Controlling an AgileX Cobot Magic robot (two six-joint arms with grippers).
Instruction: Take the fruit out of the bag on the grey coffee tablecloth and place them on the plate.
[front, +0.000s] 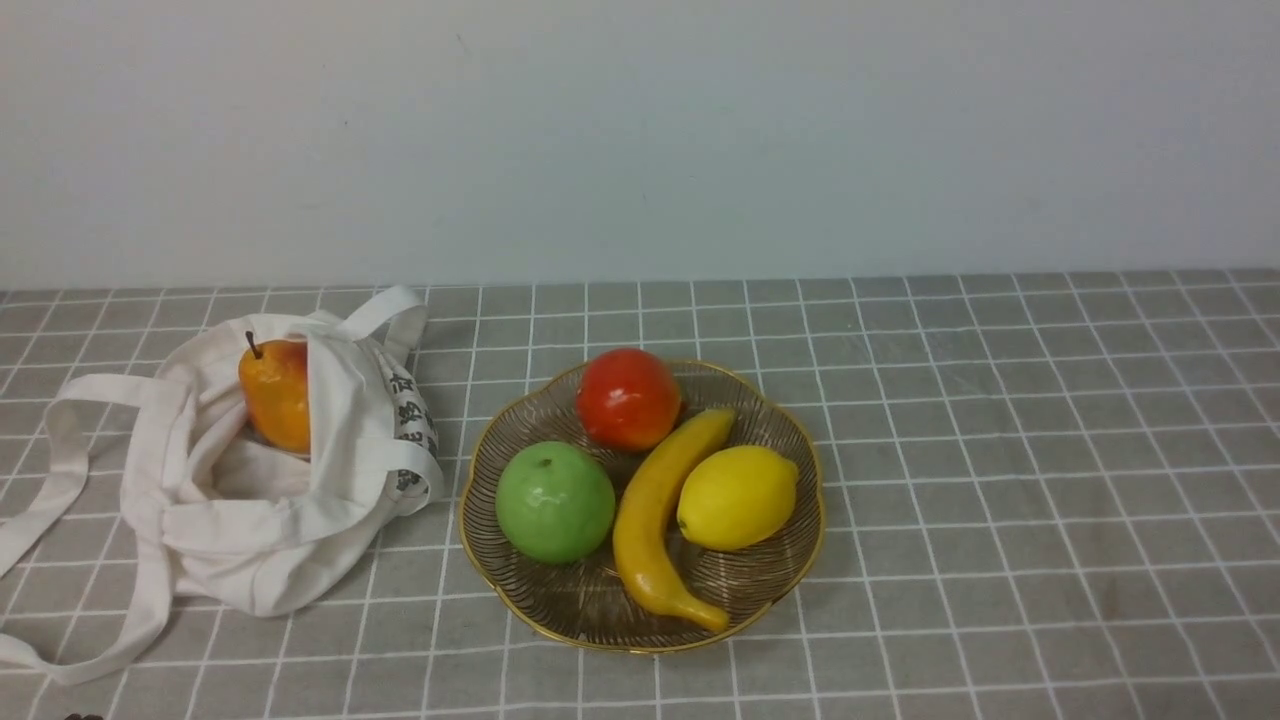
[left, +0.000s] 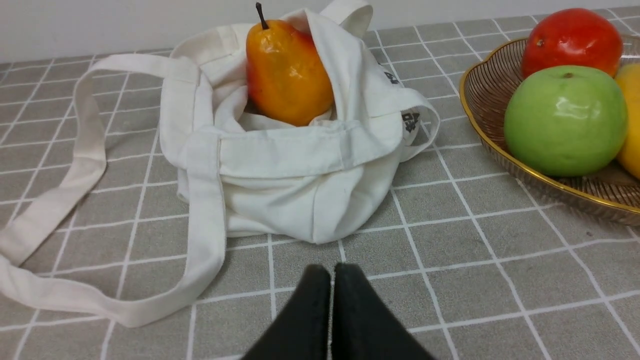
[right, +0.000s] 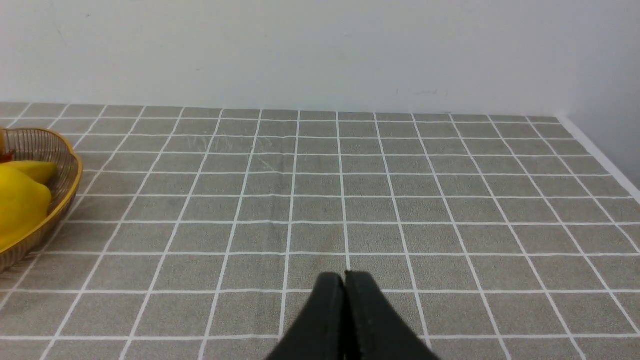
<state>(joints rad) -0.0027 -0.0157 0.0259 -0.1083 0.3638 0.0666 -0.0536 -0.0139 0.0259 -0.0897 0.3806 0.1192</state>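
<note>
The off-white bag (front: 270, 500) lies slumped at the left of the grey checked tablecloth (front: 1000, 480). An orange-yellow pear (front: 277, 393) with a dark stem stands in the bag's open mouth; the left wrist view shows the pear (left: 287, 70) and the bag (left: 300, 185) too. The red-orange fruit (front: 628, 398) lies on the gold-rimmed plate (front: 560, 610), at its far side. My left gripper (left: 332, 270) is shut and empty, low over the cloth just short of the bag. My right gripper (right: 344, 278) is shut and empty over bare cloth, right of the plate. Neither gripper shows in the front view.
A green apple (front: 555, 502), a banana (front: 655, 520) and a lemon (front: 737, 497) also lie on the plate. The bag's long straps (front: 60, 480) trail over the cloth to the left and front. A pale wall runs along the far edge.
</note>
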